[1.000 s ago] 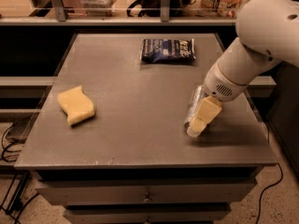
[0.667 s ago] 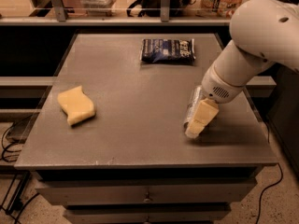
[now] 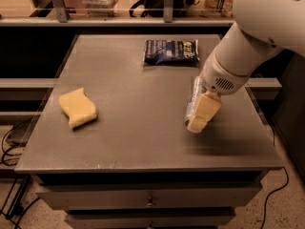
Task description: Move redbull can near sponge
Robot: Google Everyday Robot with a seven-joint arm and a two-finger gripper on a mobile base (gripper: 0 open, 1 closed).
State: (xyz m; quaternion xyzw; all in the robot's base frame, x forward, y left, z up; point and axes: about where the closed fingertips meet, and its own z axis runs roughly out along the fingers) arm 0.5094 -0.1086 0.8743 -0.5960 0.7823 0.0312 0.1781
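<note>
**Metal, foam and foil on a matt grey tabletop**

The tabletop (image 3: 133,132) is smooth, matt grey, with faint pale scuffs along its front edge. The sponge (image 3: 77,108) looks like soft foam, pale yellow and dull. The snack bag (image 3: 171,51) is dark blue foil, crinkled, with small glossy glints. Over the right side of the tabletop, the gripper (image 3: 192,124) is closing on the can (image 3: 194,97), which is thin silver-grey metal with a soft sheen. Its fingers (image 3: 206,109) carry yellowish matt pads. The arm (image 3: 248,46) has a smooth white plastic shell with a satin finish.
</note>
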